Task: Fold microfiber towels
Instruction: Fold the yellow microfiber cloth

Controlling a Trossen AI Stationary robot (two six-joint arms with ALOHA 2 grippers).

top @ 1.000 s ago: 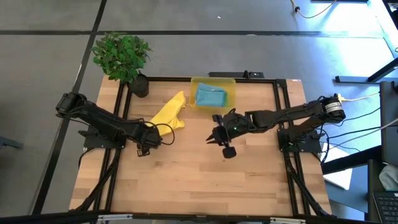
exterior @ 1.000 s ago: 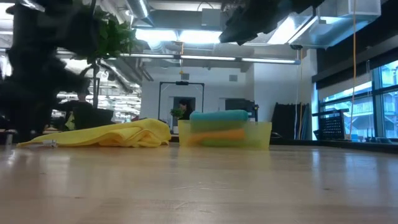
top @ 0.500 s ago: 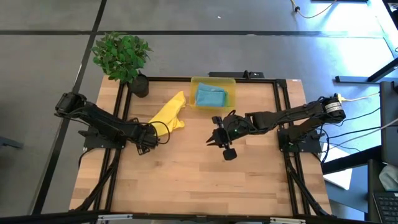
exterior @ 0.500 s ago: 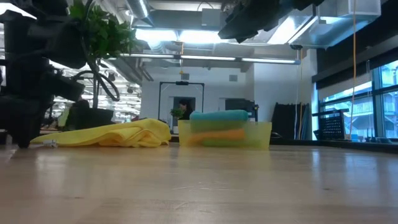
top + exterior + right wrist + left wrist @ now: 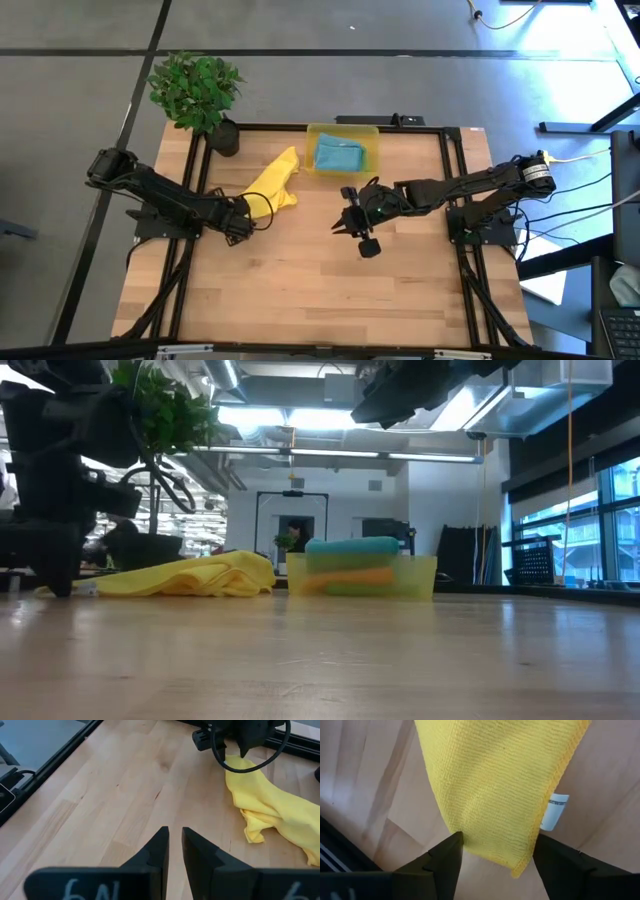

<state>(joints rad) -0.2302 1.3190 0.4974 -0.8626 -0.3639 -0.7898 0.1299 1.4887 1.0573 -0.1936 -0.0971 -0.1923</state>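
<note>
The yellow towel (image 5: 272,182) lies crumpled and unfolded on the far left part of the counter (image 5: 320,290), just left of the yellow bin (image 5: 368,133). The bin holds a folded blue towel (image 5: 339,155) on top, and the low view shows an orange towel (image 5: 352,577) layered beneath it. Judging by this, most of the work looks done and the yellow towel remains to be folded. The left end effector (image 5: 495,851) sits low at the near corner of the yellow towel, its fingers (image 5: 445,857) spread wide to either side of the hem and not yet clamped on it, with a small white tag (image 5: 553,812) lying beside the edge. The right end effector (image 5: 175,845) hovers over the middle of the counter, nearly clenched and grasping nothing. Compared with a second ago, the left end effector has slid closer to the towel's corner and opened, while the right arm has barely moved.
</note>
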